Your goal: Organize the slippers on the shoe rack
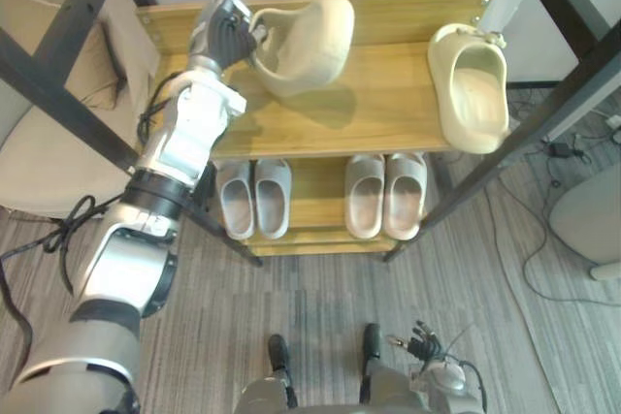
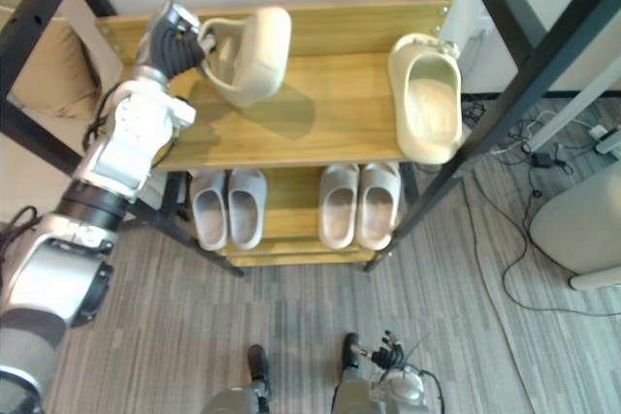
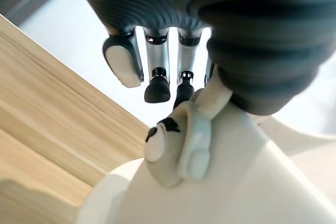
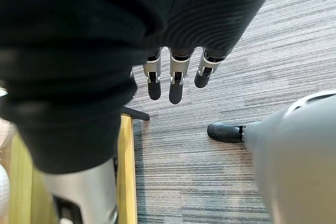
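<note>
A beige slipper (image 1: 306,41) hangs tilted on its side just above the left half of the shoe rack's wooden top shelf (image 1: 388,94). My left hand (image 1: 225,31) is shut on its front rim. In the left wrist view the thumb (image 3: 157,148) presses on the pale rim (image 3: 220,182) with the fingers curled behind it. The matching beige slipper (image 1: 473,89) lies flat, sole down, at the right end of the same shelf. My right hand (image 4: 176,80) hangs over the carpet beside the rack with relaxed fingers and holds nothing.
Two pairs of grey slippers (image 1: 254,196) (image 1: 386,193) stand side by side on the lower shelf. Black slanted frame posts (image 1: 543,94) flank the rack. A beige cushion (image 1: 58,94) lies at the left. Cables (image 1: 568,147) and a pale round object (image 1: 592,215) sit on the floor at the right.
</note>
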`<state>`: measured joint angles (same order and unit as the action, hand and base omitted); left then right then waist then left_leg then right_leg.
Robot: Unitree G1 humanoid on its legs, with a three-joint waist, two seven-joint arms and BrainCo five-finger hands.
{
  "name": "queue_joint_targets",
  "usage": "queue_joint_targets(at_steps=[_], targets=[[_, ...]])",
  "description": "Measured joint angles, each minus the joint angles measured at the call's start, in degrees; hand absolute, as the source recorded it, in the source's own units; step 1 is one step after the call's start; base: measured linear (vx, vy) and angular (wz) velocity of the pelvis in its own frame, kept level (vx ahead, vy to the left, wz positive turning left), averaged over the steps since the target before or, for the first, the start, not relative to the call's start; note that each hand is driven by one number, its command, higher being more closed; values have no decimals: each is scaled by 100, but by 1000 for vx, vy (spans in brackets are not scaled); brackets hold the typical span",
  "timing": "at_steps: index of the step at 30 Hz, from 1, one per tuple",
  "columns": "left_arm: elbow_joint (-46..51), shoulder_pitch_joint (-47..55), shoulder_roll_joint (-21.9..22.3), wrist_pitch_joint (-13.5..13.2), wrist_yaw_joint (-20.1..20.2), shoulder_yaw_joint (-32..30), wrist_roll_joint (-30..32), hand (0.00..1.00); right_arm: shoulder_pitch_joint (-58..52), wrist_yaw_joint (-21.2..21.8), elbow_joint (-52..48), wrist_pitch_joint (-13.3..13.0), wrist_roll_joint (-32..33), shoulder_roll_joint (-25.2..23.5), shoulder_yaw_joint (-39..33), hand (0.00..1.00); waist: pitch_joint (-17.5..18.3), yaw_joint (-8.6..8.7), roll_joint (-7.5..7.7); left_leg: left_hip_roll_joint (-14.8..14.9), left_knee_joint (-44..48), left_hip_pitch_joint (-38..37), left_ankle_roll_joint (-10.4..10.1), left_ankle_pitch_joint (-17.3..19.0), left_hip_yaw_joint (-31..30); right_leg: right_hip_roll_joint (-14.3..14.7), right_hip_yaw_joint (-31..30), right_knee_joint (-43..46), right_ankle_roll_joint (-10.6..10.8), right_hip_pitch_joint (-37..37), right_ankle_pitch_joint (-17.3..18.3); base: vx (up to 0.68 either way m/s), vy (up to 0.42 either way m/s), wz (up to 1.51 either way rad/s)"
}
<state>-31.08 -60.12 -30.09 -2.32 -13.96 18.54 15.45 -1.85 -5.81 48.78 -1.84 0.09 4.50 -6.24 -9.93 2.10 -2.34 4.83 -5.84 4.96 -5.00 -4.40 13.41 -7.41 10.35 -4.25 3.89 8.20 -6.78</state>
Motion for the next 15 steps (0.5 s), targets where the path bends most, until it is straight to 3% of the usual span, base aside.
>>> queue_joint_targets(at_steps=[15], targets=[[863, -2, -54, -171, -488, 963, 1715, 100, 271, -152, 192, -231, -1, 66, 347, 0, -18, 149, -50, -20, -2, 100, 2, 1, 83, -1, -150, -17, -8, 185, -70, 6, -1, -4]])
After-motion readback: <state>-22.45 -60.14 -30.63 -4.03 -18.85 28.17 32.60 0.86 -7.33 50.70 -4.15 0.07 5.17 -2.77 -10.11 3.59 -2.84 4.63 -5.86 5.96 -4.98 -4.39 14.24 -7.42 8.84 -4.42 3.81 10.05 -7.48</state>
